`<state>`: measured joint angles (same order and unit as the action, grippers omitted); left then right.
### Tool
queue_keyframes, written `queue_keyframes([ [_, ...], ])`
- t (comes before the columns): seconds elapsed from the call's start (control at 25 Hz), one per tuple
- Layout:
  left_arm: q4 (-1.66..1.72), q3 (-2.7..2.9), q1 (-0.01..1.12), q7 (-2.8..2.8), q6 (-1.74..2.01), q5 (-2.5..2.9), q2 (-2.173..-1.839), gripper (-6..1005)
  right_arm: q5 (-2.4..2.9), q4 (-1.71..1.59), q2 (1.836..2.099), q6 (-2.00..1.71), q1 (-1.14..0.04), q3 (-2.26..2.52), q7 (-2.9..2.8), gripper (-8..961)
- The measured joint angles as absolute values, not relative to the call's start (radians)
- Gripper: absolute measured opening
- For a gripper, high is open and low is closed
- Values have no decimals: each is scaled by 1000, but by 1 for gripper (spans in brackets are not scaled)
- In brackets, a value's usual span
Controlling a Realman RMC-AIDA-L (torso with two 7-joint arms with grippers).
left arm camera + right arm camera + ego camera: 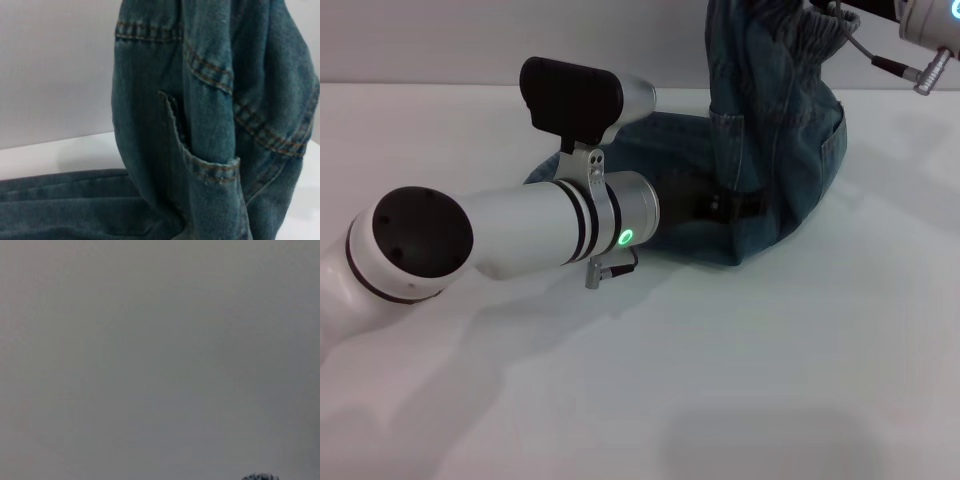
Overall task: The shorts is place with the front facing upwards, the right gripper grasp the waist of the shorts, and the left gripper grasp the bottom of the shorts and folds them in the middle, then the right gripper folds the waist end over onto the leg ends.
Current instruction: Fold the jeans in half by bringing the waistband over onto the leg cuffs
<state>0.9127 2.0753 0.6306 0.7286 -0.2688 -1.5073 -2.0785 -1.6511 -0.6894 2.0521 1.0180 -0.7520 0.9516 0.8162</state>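
Note:
The blue denim shorts (pixel 775 130) lie partly on the white table (pixel 770 380), with the leg part flat and the elastic waist (pixel 815 25) pulled up into the air at the top right. My right gripper (pixel 842 8) is at the top edge of the head view, shut on the bunched waist, which hangs from it. My left arm reaches across the table, and its gripper (pixel 732 205) is tucked into the denim at the lower fold, mostly covered by cloth. The left wrist view shows the hanging shorts (pixel 210 125) close up, with a pocket and orange stitching. A sliver of denim (pixel 257 476) shows in the right wrist view.
The left forearm (pixel 550 225) lies low over the table, left of the shorts. A cable and plug (pixel 925 75) hang from the right wrist at the top right. Bare white tabletop lies in front and to the right of the shorts.

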Motion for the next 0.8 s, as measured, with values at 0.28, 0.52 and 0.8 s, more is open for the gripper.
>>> queue_keyframes([
  [0.28, 916, 2088, 633, 729, -270, -1535, -2078, 808, -1632, -667, 2059, 974, -798, 995, 816, 14],
  [0.52, 932, 2126, 632, 729, -265, -1564, -2078, 807, -1631, -626, 2061, 959, -830, 1007, 829, 14],
  [0.8, 957, 2123, 600, 729, -275, -1572, -2072, 807, -1631, -613, 2066, 925, -840, 1040, 845, 15],
])
